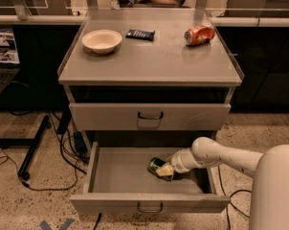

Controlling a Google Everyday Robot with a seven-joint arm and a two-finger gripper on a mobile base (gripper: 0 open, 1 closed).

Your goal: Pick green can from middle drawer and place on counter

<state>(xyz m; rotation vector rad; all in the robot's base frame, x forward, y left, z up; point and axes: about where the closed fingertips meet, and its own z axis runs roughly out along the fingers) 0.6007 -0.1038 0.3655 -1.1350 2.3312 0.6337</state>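
Gripper (164,171) at lower centre, inside open middle drawer (116,172), fingers clamped on green can (155,165). Counter (149,59) in upper frame w/ orange-red can (199,35).

no lettering readable on the green can (156,166), the orange-red can (199,34) or the dark packet (140,34), gripper (166,170) at the green can inside the open middle drawer (111,171)
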